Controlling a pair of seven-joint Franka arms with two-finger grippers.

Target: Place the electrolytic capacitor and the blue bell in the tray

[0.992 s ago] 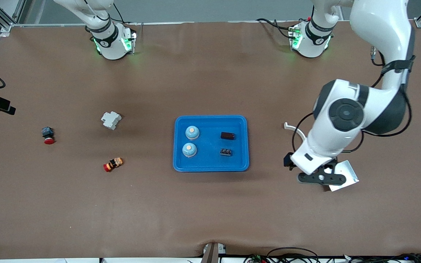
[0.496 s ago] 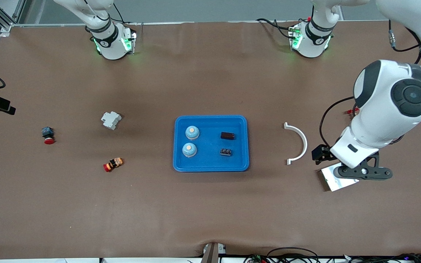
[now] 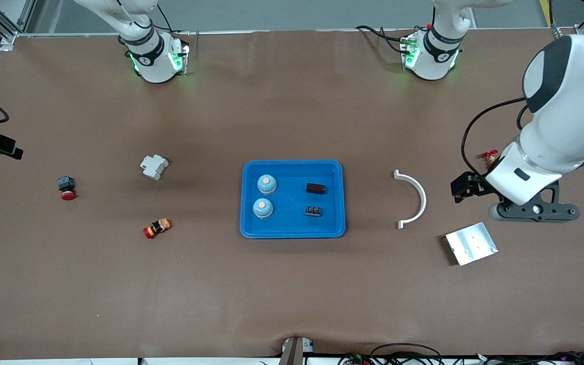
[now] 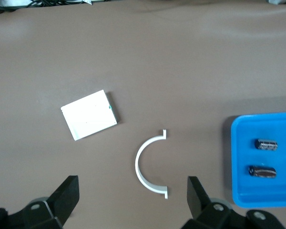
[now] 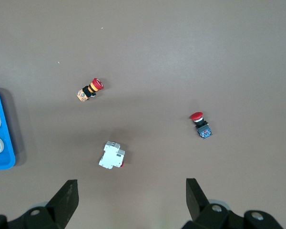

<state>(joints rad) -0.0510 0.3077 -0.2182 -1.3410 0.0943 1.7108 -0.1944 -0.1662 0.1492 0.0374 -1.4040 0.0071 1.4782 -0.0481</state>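
Note:
The blue tray (image 3: 292, 163) lies mid-table. In it are two blue bells (image 3: 266, 184) (image 3: 262, 208) and two dark electrolytic capacitors (image 3: 316, 188) (image 3: 314, 211). My left gripper (image 3: 533, 212) is open and empty, up over the table at the left arm's end, well apart from the tray. Its wrist view (image 4: 133, 198) shows the tray's corner (image 4: 238, 162) with both capacitors (image 4: 266, 143) (image 4: 261, 171). My right gripper (image 5: 131, 198) is at the left edge of the front view. It is open and empty, high over the right arm's end, and the tray's edge (image 5: 2, 143) shows in its wrist view.
A white half ring (image 3: 416, 200) and a flat silver plate (image 3: 471, 243) lie between the tray and the left arm's end. Toward the right arm's end are a white breaker (image 3: 153, 166) and two red push buttons (image 3: 67, 187) (image 3: 156, 227).
My left arm has swung away from the tray toward its end of the table, off the silver plate, which now shows whole. The things in the tray have not moved.

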